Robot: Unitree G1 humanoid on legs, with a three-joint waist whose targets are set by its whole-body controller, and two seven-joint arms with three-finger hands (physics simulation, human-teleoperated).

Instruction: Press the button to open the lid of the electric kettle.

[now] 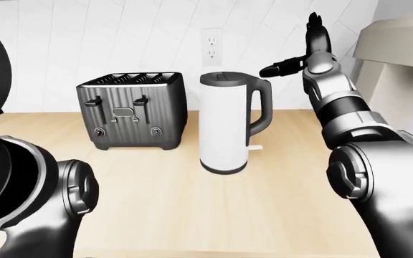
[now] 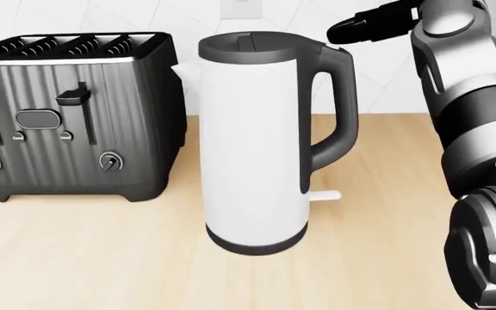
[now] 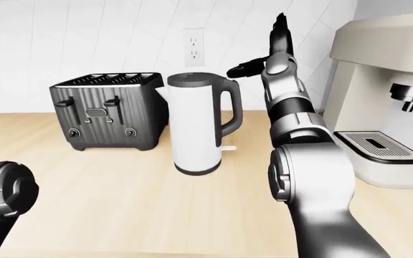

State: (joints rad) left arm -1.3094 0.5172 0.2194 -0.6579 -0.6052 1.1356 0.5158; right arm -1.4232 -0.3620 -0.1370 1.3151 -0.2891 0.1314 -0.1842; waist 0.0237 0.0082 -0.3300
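Note:
The electric kettle stands upright on the wooden counter, white with a dark grey lid and a handle on its right. The lid is shut. My right hand is raised above and to the right of the handle and is apart from the kettle. It is open: one finger points up and the thumb points left towards the lid. The thumb also shows in the head view. Only my left arm shows, at the bottom left; its hand is out of view.
A dark four-slot toaster stands just left of the kettle. A wall outlet is behind the kettle. A cream coffee machine stands at the right. The counter's near edge runs along the bottom.

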